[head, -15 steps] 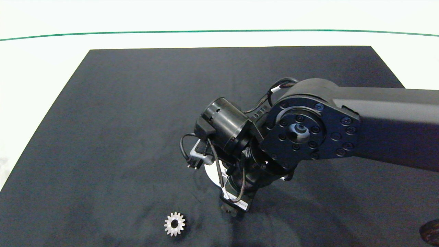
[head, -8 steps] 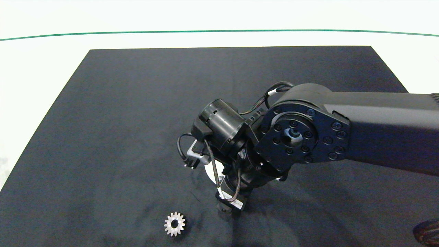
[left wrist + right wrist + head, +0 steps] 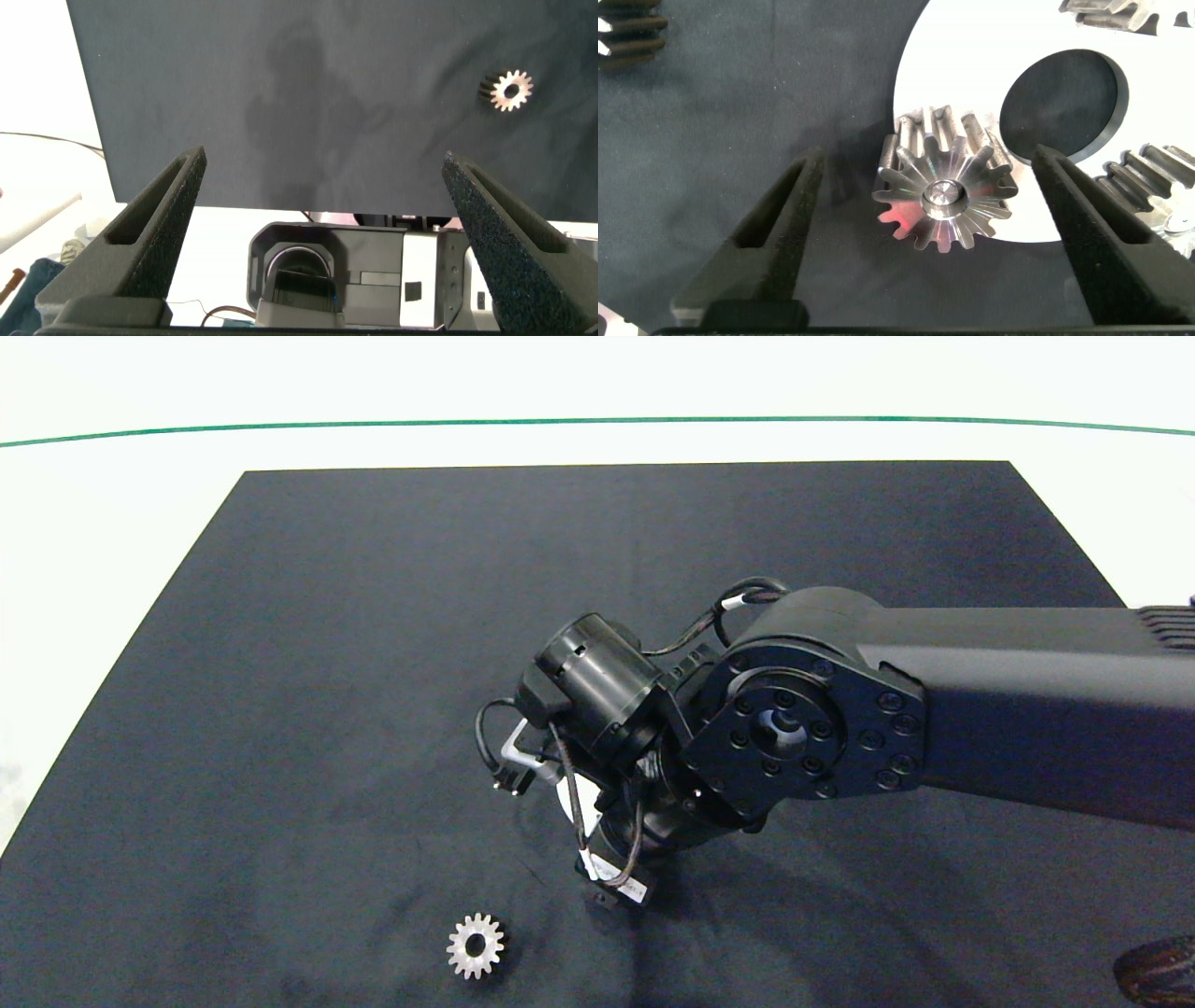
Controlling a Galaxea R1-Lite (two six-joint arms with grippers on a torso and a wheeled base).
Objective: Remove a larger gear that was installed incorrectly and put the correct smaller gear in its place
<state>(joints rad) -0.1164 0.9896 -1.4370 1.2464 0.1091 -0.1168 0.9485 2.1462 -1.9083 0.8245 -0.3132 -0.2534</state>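
A laboratory or robotics test bench is suggested. A black cloth mat [image 3: 373, 644] is spread over a plain white table [image 3: 112, 504] marked with a green line [image 3: 597, 421], and loose metal gears [image 3: 475, 945] and a white plate [image 3: 971, 56] are laid out.

Left gripper [image 3: 322, 201] spread wide above black mat [image 3: 280, 103]; smaller gear [image 3: 511, 90] beyond

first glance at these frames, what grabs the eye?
The right arm reaching over the dark mat, its open right gripper straddling a shiny pointed-tooth gear on a white plate. A lone smaller gear lies loose near the mat's front edge.
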